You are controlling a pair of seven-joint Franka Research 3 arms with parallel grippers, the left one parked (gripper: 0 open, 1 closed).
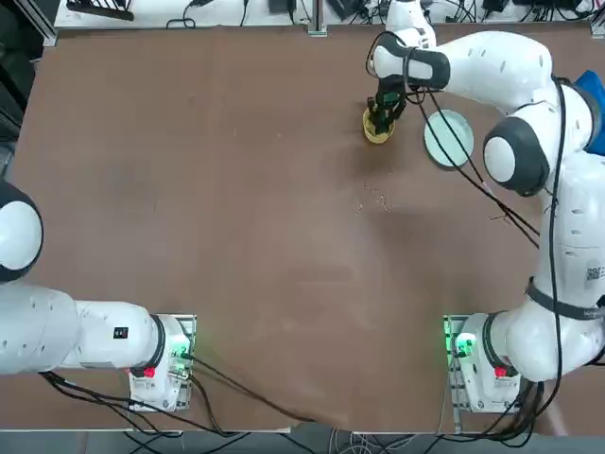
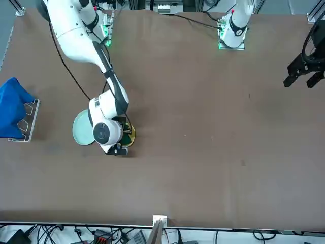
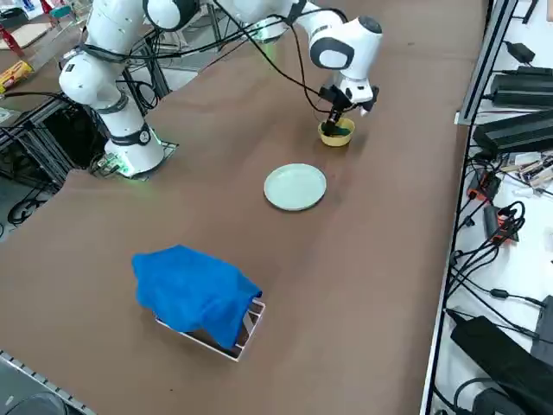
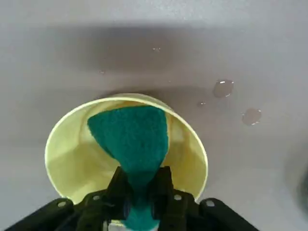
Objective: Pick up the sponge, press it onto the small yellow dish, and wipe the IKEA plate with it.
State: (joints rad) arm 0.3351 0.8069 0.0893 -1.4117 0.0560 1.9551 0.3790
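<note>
**Sponge held inside the yellow dish**

From overhead and from across the table we see little of the sponge (image 4: 132,144): the right arm's wrist covers most of the small yellow dish (image 1: 376,132), leaving only a crescent of its rim showing. The wrist camera gives us the clear look. There the right gripper (image 4: 140,192) has its two dark fingers pinched narrowly on the sponge, whose rough, fibrous green face reaches down into the dish. We cannot make out its yellow layer, and its gripped end is cut off at the picture's edge. The dish is a smooth, glossy, round bowl with sloping walls. A few shiny droplets (image 4: 223,88) lie on the matte brown table (image 1: 236,236) near it.

The IKEA plate (image 3: 295,187), a flat pale disc with a low rim, lies just beside the dish, apart from it. A crumpled blue cloth (image 3: 194,292) drapes a small metal stand, well apart.
</note>
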